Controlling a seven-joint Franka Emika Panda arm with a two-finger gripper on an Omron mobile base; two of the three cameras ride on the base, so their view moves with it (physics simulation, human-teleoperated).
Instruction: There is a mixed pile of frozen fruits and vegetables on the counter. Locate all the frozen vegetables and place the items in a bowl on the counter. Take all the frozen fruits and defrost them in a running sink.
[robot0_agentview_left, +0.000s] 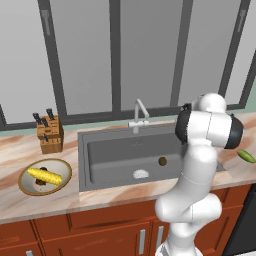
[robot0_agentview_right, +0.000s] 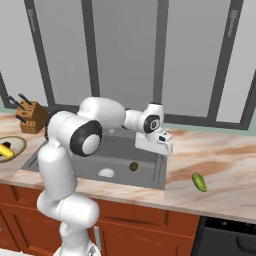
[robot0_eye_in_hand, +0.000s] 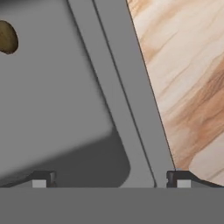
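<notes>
My gripper (robot0_eye_in_hand: 109, 179) hangs released and empty: corn (robot0_agentview_left: 45, 176) sits in the bowl (robot0_agentview_left: 65, 167), 1 brown fruit (robot0_eye_in_hand: 6, 37) in the sink (robot0_agentview_left: 107, 155) beside the jaws; green fruit (robot0_agentview_right: 199, 182) left.

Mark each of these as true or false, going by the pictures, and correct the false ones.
1. The corn cob lies in the bowl. True.
2. The brown ball sits on the counter beside the knife block. False: it lies inside the sink.
3. The gripper is shut on the green piece. False: it is open and empty, over the sink's right edge.
4. The green piece lies on the counter to the right of the sink. True.
5. The knife block stands inside the sink. False: it stands on the counter behind the bowl.
</notes>
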